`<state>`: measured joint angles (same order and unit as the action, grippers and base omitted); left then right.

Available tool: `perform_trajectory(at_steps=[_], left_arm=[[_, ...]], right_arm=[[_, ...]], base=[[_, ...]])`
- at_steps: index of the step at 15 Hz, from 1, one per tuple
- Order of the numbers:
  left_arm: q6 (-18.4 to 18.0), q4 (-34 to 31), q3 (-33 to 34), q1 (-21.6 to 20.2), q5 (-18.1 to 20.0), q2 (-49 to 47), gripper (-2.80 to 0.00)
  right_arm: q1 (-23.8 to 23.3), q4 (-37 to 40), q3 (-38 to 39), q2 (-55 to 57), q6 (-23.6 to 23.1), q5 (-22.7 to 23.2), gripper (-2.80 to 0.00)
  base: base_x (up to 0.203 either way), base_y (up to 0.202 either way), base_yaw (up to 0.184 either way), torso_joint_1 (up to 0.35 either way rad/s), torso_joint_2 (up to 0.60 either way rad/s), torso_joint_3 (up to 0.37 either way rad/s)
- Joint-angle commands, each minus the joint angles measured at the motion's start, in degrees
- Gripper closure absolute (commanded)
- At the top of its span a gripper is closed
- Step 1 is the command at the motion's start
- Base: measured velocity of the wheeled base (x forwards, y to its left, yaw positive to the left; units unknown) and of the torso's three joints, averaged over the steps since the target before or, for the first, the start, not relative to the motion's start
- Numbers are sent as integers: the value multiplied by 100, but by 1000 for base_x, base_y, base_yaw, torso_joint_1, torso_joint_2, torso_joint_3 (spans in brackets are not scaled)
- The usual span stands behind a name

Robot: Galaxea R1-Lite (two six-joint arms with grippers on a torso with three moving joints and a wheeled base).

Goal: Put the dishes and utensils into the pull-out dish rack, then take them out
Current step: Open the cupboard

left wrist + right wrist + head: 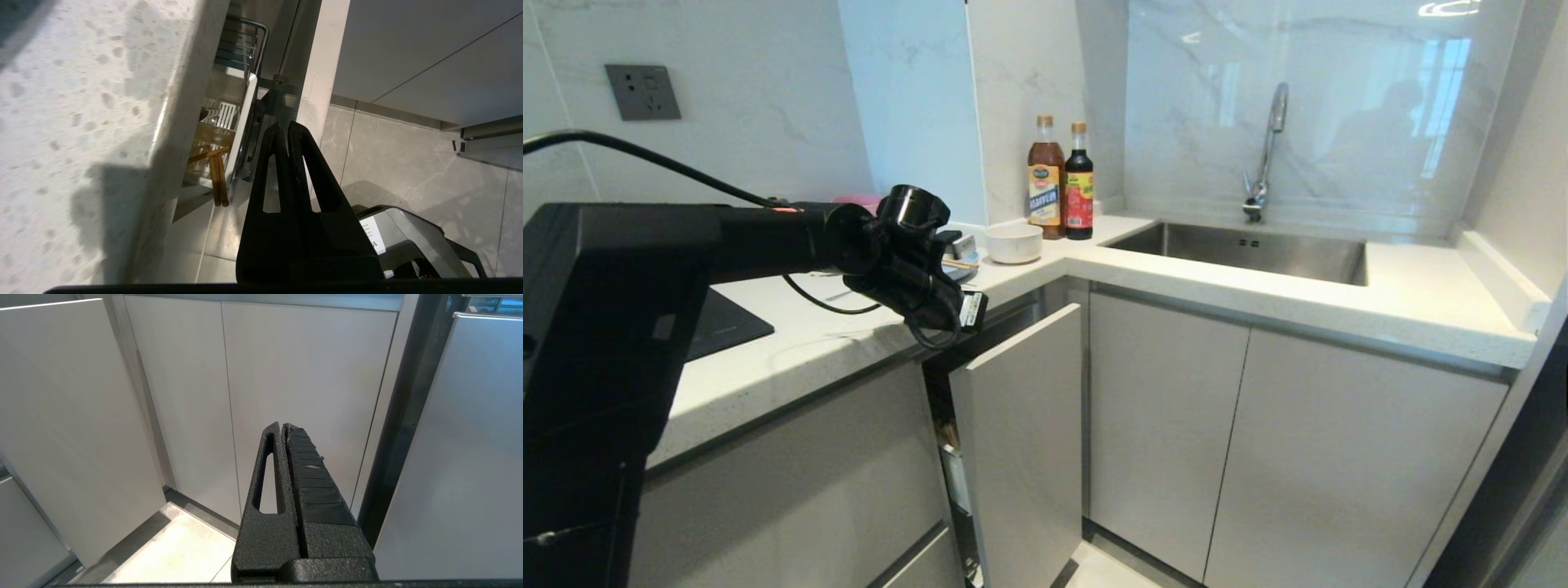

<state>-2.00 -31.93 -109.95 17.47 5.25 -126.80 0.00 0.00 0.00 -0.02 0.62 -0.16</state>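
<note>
Rack: you see the pull-out dish rack (245, 81) partly drawn out, upper centre of the left wrist frame, under the counter edge (179, 122).
Chopsticks: the chopsticks (218, 175) stand in it, left of your claw tips.
Bowl: the bowl (1013, 242) sits on the counter, centre of the head frame.
Left gripper (288, 126): pressed together, holding nothing, above the rack's front panel (1021, 441).
Right gripper (283, 426): pressed together, empty, facing cabinet doors (286, 375).

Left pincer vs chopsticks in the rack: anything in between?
In the left wrist view, only the rack's wire side rail and white edge separate the shut left pincer from the chopsticks.
</note>
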Motion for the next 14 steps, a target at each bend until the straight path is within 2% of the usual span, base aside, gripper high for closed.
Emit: perform_trajectory(at_steps=[1,11,14], left_arm=[[6,52,0,-13,-5,-99,0],[33,143,8,-24,-203,-290,0],[33,143,8,8,-412,-386,0]], right_arm=[[0,0,9,2,-1,-1,0],[0,0,9,2,-1,2,0],[0,0,9,2,-1,-1,0]], base=[[0,0,0,0,0,0],[0,0,0,0,0,0],[0,0,0,0,0,0]])
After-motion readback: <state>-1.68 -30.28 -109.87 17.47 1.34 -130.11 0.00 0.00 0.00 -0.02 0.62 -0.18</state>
